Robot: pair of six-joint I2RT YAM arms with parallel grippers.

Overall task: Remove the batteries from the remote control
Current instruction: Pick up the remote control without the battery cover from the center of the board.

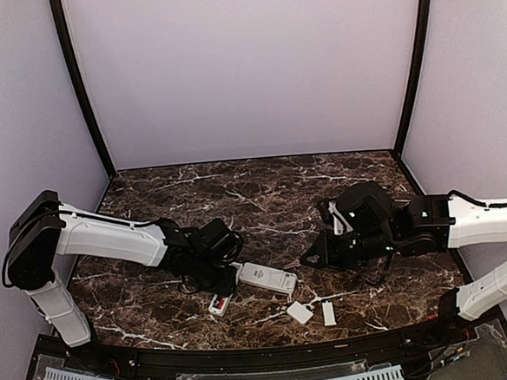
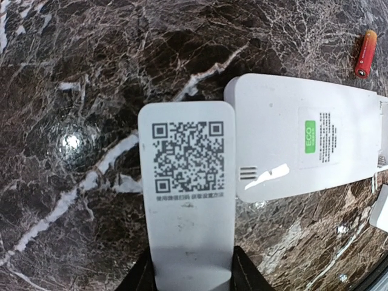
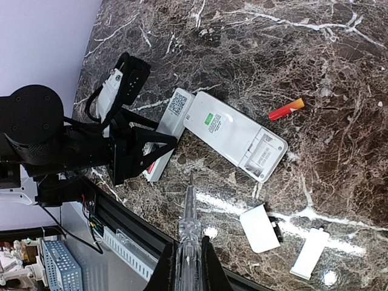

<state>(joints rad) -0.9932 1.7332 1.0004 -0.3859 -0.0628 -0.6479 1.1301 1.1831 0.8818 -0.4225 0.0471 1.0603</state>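
Hugging the slim remote [image 2: 188,182] by its sides, the left claw [image 2: 191,277] is gripping it. The right claw [image 3: 187,268] is pinching a screwdriver [image 3: 187,227] tight. One red battery [image 3: 286,110] is lying loose beside the big remote [image 3: 233,136], looking light, hard and rolly; pinching its middle is seeming safest.

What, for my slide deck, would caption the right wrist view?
Right gripper holding a screwdriver pointed toward the opened remote, a red battery and two loose covers; left gripper holding slim remote.
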